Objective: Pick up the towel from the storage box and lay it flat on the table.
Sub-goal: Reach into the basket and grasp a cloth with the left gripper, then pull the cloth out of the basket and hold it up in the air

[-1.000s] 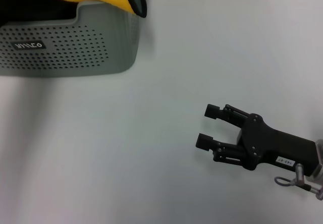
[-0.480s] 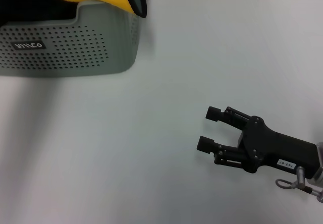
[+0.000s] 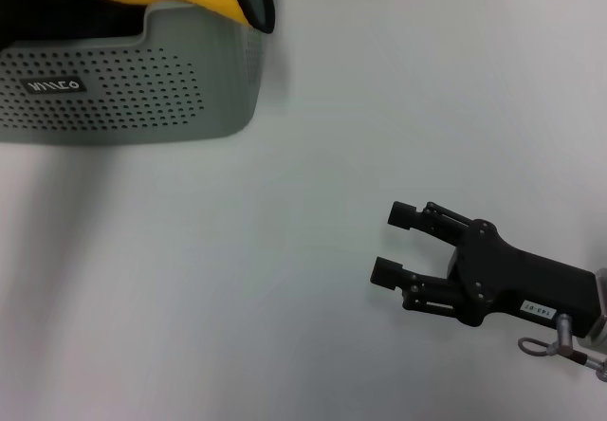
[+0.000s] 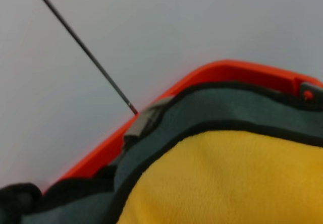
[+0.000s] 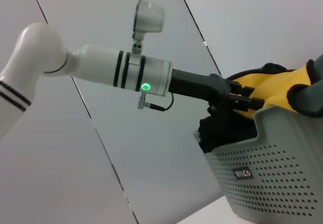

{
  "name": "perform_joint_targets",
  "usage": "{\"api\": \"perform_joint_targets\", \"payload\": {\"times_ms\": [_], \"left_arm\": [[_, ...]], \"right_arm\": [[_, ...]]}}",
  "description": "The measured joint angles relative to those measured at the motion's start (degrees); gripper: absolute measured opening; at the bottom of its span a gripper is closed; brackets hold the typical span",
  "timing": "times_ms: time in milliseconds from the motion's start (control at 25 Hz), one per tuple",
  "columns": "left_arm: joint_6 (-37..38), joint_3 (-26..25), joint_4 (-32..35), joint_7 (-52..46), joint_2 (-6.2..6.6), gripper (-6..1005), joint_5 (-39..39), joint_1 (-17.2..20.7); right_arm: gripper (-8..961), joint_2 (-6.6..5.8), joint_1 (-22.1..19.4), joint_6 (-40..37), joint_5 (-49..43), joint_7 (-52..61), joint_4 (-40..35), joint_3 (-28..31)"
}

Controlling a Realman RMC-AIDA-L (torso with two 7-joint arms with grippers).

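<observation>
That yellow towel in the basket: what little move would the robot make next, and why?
Probably close the left tool on the towel and lift. It is already at the yellow cloth, which sits heaped in the storage box. The right tool waits open over the table.

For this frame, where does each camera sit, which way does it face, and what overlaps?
Head: above, looking down at the table, storage box and open right gripper.
Left wrist: over the box, close on the towel; no fingers visible.
Right wrist: low over the table, facing the box and left gripper at the towel.
Shared: towel and box.
</observation>
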Motion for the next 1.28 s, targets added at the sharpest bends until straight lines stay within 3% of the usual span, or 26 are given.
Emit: {"api": "perform_joint_targets", "payload": {"times_ms": [280, 520, 800, 920, 1080, 1280], "left_arm": [[-0.3, -3.1, -7.7, -1.1, 0.15, 531, 0.2, -4.5], [-0.3, -2.1, -5.5, -0.7, 0.08, 515, 0.2, -3.8], [0.1, -1.3, -2.4, -0.5, 0.11, 220, 0.2, -2.8], [0.2, -1.2, 0.2, -0.5, 0.0, 89, -0.2, -1.6], [-0.3, -0.7, 5.6, -0.6, -0.15, 53, -2.1, 1.0], [-1.7, -2.2, 14.8, 2.6, -0.05, 35, -17.0, 6.7]], "right_arm": [[874, 0.0, -0.1, 0.5, 0.0, -0.2, 0.0, -0.2], [873, 0.0, -0.9, 0.6, 0.1, -0.7, 0.0, 0.1], [873, 0.0, -1.2, 0.5, 0.4, -1.0, 0.0, 0.1], [873, 0.0, -1.2, 0.5, 0.4, -1.0, 0.0, 0.2], [872, 0.0, -1.2, 0.5, 0.5, -1.1, 0.0, 0.3], [872, -0.1, -1.6, 0.2, 0.8, -2.0, 0.1, 0.4]]}}
